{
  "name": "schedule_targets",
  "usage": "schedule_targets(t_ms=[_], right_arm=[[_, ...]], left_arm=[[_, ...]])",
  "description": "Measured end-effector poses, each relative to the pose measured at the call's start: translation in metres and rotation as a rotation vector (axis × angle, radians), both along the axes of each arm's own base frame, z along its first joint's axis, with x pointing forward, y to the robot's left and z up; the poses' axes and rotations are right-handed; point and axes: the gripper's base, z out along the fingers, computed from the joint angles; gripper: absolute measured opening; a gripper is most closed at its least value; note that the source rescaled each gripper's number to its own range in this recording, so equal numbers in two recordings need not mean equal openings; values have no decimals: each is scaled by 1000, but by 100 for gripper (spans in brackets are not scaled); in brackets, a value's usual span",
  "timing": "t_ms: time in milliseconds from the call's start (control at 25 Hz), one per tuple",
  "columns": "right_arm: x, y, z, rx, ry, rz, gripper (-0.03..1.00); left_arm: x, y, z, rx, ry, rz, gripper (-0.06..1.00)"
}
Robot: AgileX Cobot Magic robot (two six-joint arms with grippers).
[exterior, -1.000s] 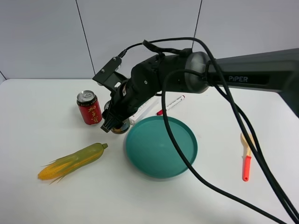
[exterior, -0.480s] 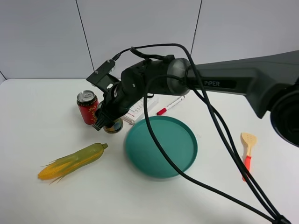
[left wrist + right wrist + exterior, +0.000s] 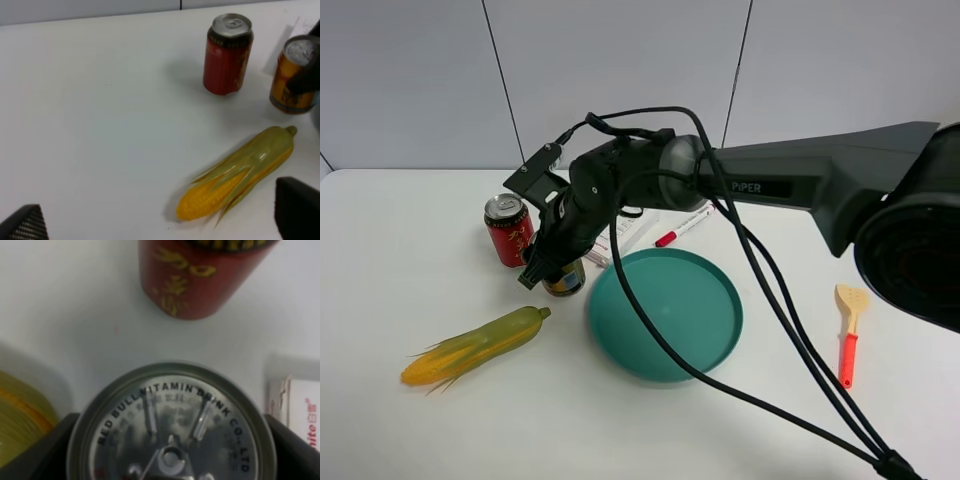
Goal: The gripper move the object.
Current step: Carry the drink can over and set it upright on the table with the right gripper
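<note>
**Between the jaws: the gold can, upright**

Directly below the right gripper (image 3: pixel 550 268) stands the gold can (image 3: pixel 566 282), its long axis vertical. The jaws pinch its sides from above. The red can (image 3: pixel 510 232) is just beside it, and the green plate (image 3: pixel 665 312) is near its other side. The left gripper (image 3: pixel 159 220), spread wide, hangs farther off.

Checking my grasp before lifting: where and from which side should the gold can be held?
Grip the gold can on its round side wall just under the rim, coming from above: it stands upright, with the red can and the teal plate close by. The right gripper straddles it that way.
</note>
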Motion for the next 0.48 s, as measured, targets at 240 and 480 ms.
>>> schedule_targets(t_ms=[240, 480], right_arm=[[2, 2, -7, 7, -7, -2, 0], [4, 4, -20, -2, 0, -3, 0]], left_arm=[[0, 0, 0, 0, 0, 0, 100], [0, 0, 0, 0, 0, 0, 100]])
